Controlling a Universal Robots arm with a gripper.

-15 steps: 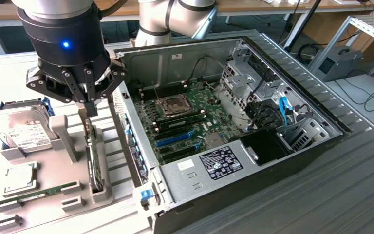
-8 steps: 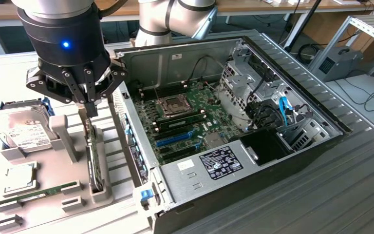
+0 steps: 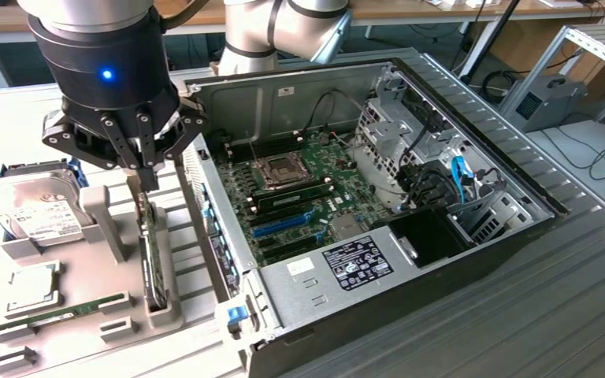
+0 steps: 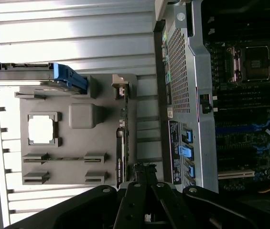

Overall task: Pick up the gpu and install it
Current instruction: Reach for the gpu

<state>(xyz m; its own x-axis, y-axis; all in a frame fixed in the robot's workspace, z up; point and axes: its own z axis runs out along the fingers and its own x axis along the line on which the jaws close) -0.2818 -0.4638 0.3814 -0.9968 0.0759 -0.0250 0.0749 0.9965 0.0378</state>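
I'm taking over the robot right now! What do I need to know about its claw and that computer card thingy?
Black robot gripper: shut, poised over the card's top end; the card does not look gripped.
The gpu, a dark flat circuit card, stands on edge in the grey plastic parts holder, beside the open silver metal computer case.
Done: gripper lined up above the card.
Left: card not yet lifted out, not yet in the case.

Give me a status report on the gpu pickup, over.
Gripper shut, tips at the gpu, hold unclear. Card upright on edge in grey holder beside open computer case. Nothing in the way.
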